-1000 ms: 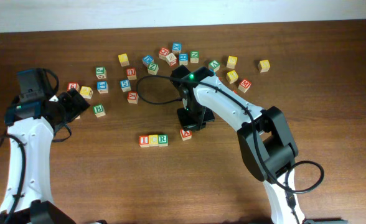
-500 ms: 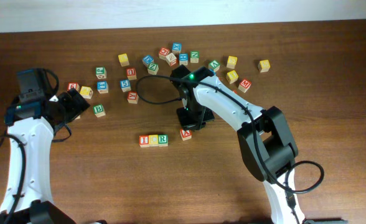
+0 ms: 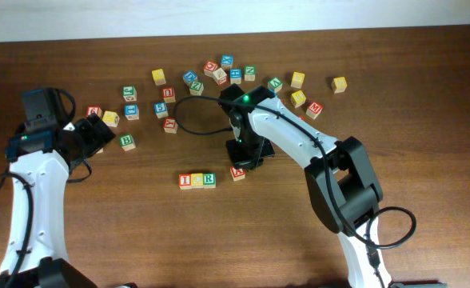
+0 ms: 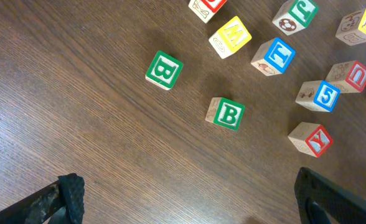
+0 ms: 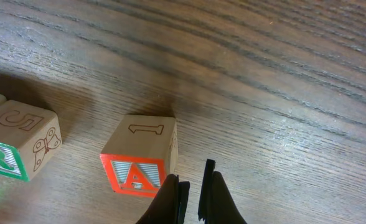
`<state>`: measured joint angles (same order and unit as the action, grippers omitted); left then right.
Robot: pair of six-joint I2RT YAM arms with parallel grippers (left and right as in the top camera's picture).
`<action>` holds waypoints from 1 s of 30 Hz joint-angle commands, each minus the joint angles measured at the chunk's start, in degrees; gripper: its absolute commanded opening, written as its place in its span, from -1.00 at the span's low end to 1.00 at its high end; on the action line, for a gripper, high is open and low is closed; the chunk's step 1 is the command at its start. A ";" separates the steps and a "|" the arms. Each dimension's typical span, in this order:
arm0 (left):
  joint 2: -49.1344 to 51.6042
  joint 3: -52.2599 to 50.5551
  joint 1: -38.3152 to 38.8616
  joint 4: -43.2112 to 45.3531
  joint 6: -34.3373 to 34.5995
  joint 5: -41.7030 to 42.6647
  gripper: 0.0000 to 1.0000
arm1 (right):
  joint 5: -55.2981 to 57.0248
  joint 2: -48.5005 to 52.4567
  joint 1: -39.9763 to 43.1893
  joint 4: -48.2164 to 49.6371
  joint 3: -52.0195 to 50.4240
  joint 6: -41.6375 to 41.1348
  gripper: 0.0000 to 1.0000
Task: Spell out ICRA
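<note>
resting flat on the bench [image 3: 139, 240], the a cube [image 3: 237, 171] shows its red letter face upward and sits slightly rotated. the right tool [image 5: 192, 186] is clenched with nothing between its fingers. its tips stand just beside the a cube, at the cube's lower corner in the right wrist view; contact cannot be confirmed. near the a cube, on the side toward the left arm and separated by a small gap, the r cube [image 3: 209, 179] ends a touching row with the c cube [image 3: 197, 180] and the i cube [image 3: 185, 181]. loose letter cubes [image 3: 227, 61] lie scattered beyond the a cube, toward the far bench edge. well apart from the a cube, the left tool [image 4: 188, 182] hangs released, fingers spread wide. two green b cubes [image 4: 226, 114] lie on the bench ahead of it.
</note>
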<state>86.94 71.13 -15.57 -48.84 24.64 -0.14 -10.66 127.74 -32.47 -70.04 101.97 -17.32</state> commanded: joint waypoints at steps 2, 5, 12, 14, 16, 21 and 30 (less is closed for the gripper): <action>0.15 0.20 -0.35 -0.07 0.13 0.39 0.99 | 0.74 0.24 -0.20 -0.02 -0.52 0.52 -0.91; 0.15 0.20 -0.35 -0.07 0.13 0.39 0.99 | 0.76 0.24 -0.20 0.00 -0.52 0.52 -0.91; 0.15 0.20 -0.35 -0.07 0.13 0.39 0.99 | 5.09 0.24 -0.13 1.44 -0.52 0.31 -0.91; 0.15 0.20 -0.35 -0.07 0.13 0.39 0.98 | 5.33 0.24 -0.13 1.40 -0.52 0.31 -0.91; 0.15 0.20 -0.35 -0.07 0.13 0.39 0.98 | 5.29 0.24 -0.15 1.22 -0.52 0.26 -0.91; 0.15 0.20 -0.35 -0.07 0.13 0.39 0.99 | 5.09 0.24 -0.20 -0.74 -0.57 -1.44 -0.92; 0.15 0.20 -0.35 -0.07 0.13 0.39 0.99 | -0.15 0.24 -1.18 -0.48 -0.57 -1.64 -0.91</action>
<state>86.94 71.13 -15.57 -48.84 24.64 -0.14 -9.08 127.74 -32.64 -70.52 101.97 -18.26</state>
